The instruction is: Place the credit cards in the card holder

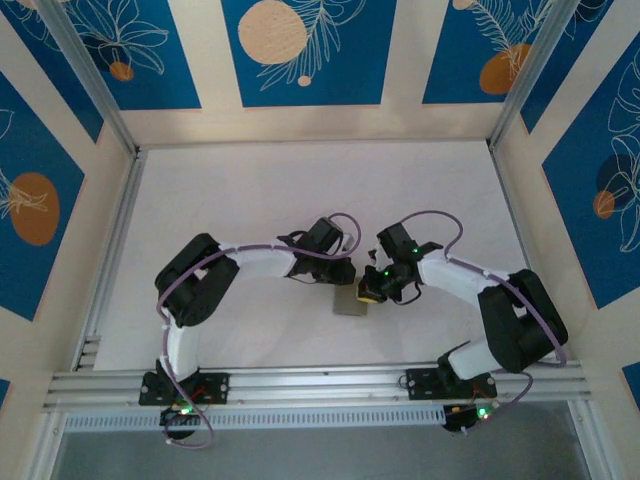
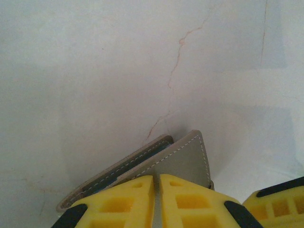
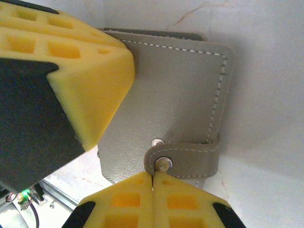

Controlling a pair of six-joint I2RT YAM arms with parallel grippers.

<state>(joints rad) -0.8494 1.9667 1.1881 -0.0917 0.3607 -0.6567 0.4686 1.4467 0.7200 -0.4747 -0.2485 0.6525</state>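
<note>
The card holder (image 1: 350, 304) is a grey stitched wallet lying on the white table between my two arms. In the left wrist view its cover (image 2: 185, 159) stands lifted a little, with a dark blue lining showing in the gap. My left gripper (image 2: 156, 178) is shut on that cover's edge, and one of its yellow fingers (image 3: 71, 71) lies over the wallet's left side. My right gripper (image 3: 153, 175) is shut, its tips touching the end of the snap strap (image 3: 190, 156) on the card holder (image 3: 175, 95). The credit cards are out of view.
The table (image 1: 300, 190) is white with thin reddish cracks. An aluminium rail (image 1: 320, 385) runs along the near edge in front of the wallet. Blue patterned walls (image 1: 590, 180) enclose the table on three sides. Both grippers (image 1: 362, 288) meet closely over the wallet.
</note>
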